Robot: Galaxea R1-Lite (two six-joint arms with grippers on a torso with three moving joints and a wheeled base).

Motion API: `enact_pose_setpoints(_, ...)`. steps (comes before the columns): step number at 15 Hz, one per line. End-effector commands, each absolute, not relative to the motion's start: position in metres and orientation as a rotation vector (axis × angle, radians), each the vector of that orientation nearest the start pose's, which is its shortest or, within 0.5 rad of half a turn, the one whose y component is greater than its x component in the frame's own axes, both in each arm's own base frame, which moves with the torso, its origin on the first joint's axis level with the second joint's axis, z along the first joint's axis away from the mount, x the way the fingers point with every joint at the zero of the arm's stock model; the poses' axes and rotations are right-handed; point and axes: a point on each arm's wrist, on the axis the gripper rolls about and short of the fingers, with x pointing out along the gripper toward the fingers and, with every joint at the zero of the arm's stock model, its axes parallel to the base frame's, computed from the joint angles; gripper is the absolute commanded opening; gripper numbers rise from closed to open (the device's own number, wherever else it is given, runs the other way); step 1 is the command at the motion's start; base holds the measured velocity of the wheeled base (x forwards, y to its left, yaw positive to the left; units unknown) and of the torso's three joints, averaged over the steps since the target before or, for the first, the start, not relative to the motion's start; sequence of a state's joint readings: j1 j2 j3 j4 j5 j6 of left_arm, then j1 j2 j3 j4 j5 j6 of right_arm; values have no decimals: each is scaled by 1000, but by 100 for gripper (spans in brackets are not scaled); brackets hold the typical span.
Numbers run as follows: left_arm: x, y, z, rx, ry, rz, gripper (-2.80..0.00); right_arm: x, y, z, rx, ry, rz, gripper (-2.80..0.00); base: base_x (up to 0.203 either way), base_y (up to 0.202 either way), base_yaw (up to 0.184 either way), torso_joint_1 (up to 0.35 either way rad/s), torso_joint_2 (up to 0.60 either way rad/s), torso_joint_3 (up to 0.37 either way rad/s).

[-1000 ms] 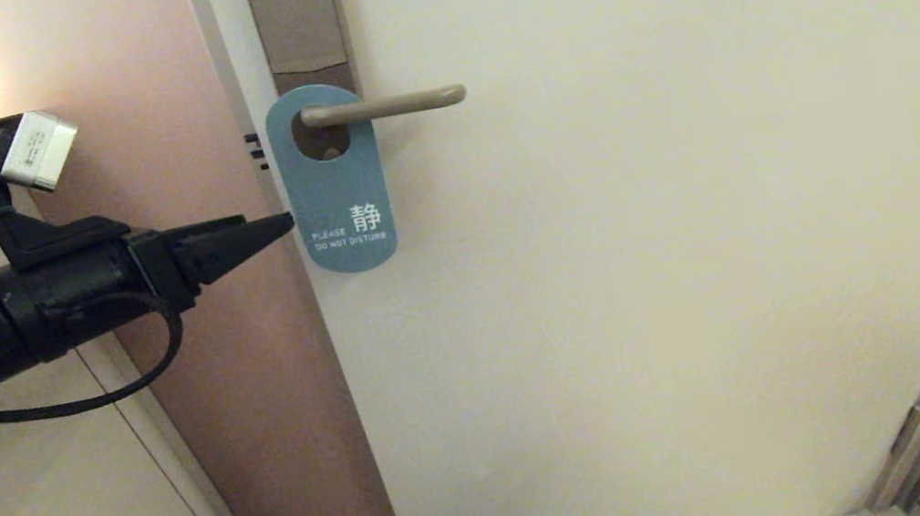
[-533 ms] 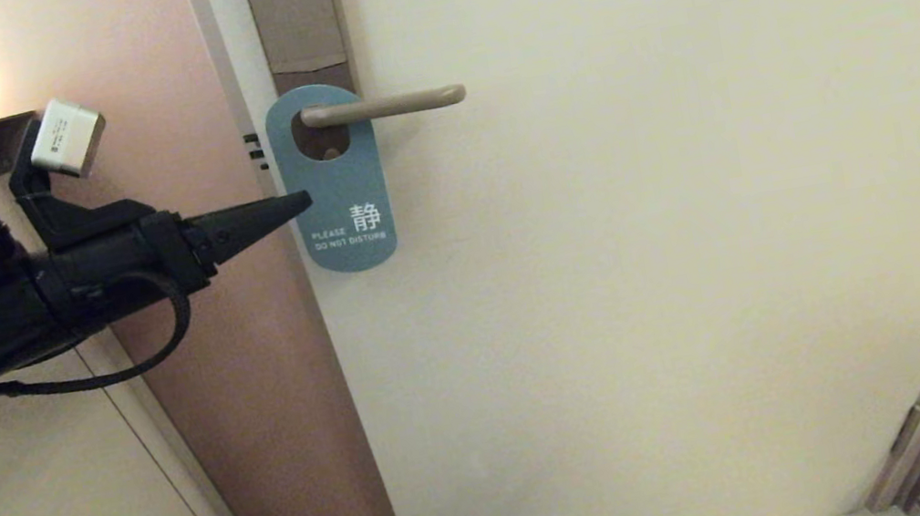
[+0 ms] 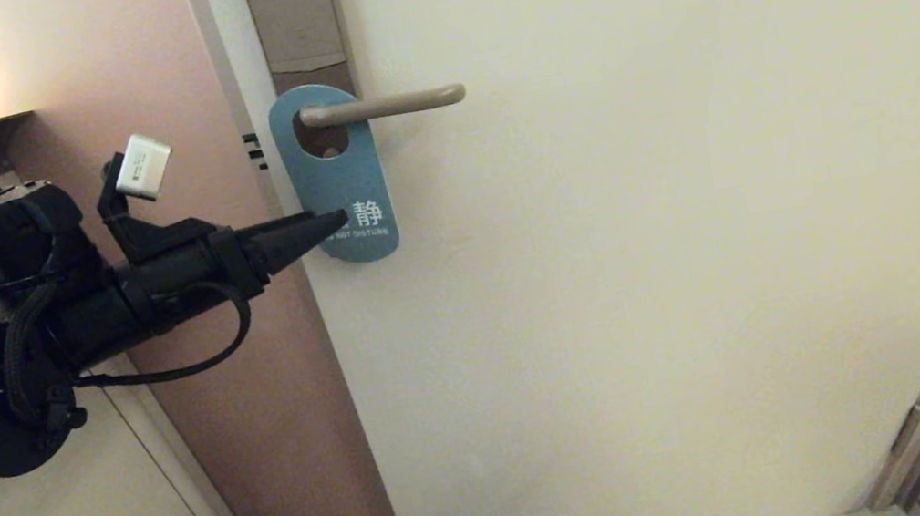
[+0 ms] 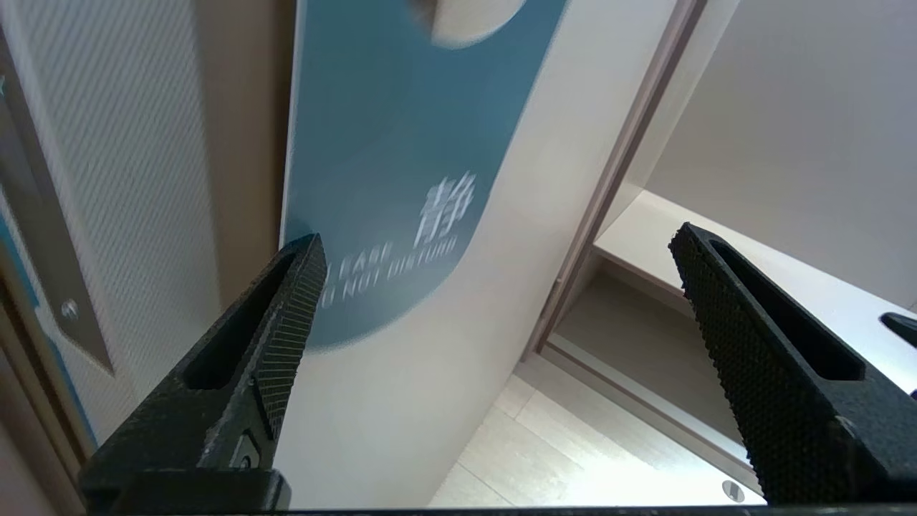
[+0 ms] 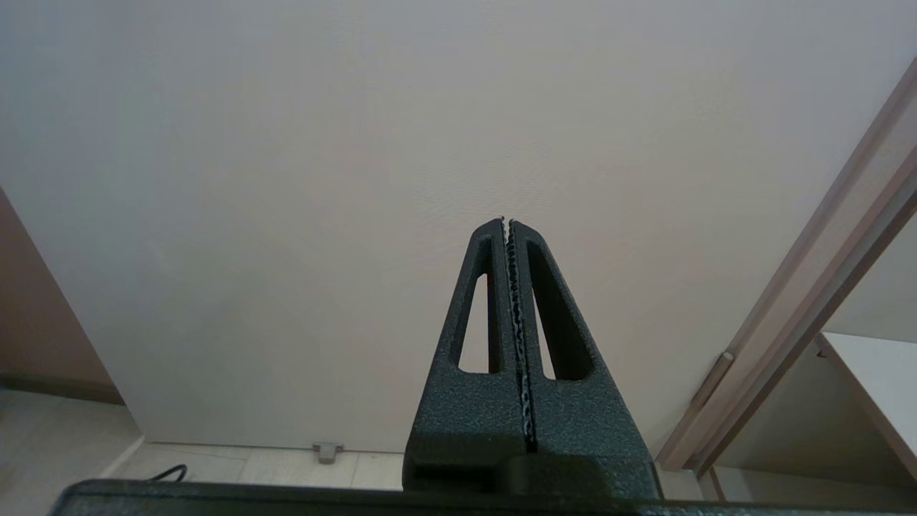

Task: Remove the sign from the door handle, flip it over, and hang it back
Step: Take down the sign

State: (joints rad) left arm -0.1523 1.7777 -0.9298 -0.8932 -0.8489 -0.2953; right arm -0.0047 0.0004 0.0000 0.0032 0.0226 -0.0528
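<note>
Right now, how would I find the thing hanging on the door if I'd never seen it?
Find the big pale door, then its beige lever handle near the left edge. The sign hangs from that handle through a hole near its top. It is the only blue thing there, a round-ended card with white "DO NOT DISTURB" lettering.

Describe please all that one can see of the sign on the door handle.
The sign is a thin blue card with rounded ends. It hangs by its hole on the door handle, slightly tilted, its blue face outward with white "DO NOT DISTURB" text. The left tool, open, reaches its lower edge; contact is unclear.
</note>
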Motion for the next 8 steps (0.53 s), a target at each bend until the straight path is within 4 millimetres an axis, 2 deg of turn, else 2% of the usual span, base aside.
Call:
enact_pose_setpoints(1,325,-68,213,-260,115,-1005,0,-23,1,75,-54,3,18,-280,0,0,0,0,0,0)
enact_pose_setpoints(8,300,-65,217,-262,120,-1004,0,-23,1,75,-54,3,18,-280,0,0,0,0,0,0)
